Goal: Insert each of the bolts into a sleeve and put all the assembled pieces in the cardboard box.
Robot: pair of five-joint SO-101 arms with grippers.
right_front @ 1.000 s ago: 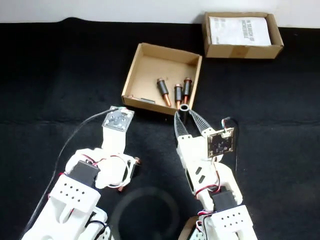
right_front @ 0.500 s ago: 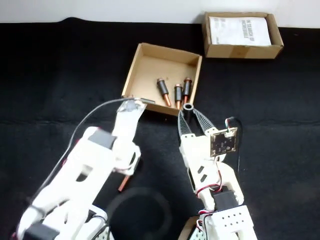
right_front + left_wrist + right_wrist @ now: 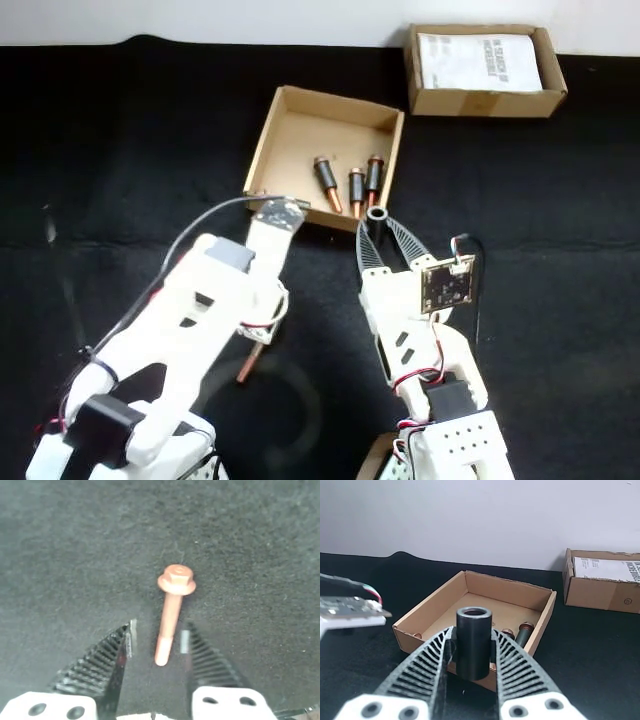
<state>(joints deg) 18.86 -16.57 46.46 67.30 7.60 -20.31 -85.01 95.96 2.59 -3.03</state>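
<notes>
A copper bolt (image 3: 172, 611) lies flat on the black cloth, its tip between the fingers of my open left gripper (image 3: 156, 640); in the high view the bolt (image 3: 247, 366) pokes out under the left arm. My right gripper (image 3: 471, 655) is shut on a black sleeve (image 3: 473, 641), held upright just in front of the cardboard box (image 3: 268, 145); from above the sleeve (image 3: 376, 216) sits at the box's near right corner. Four assembled pieces (image 3: 349, 183) lie inside the box.
A second cardboard box (image 3: 484, 68) holding a printed sheet stands at the back right. The left arm's cable (image 3: 190, 235) arcs over the cloth. A white wall rises behind the boxes.
The left arm has lowered its gripper and turned it. The right gripper moved the sleeve slightly to the right.
</notes>
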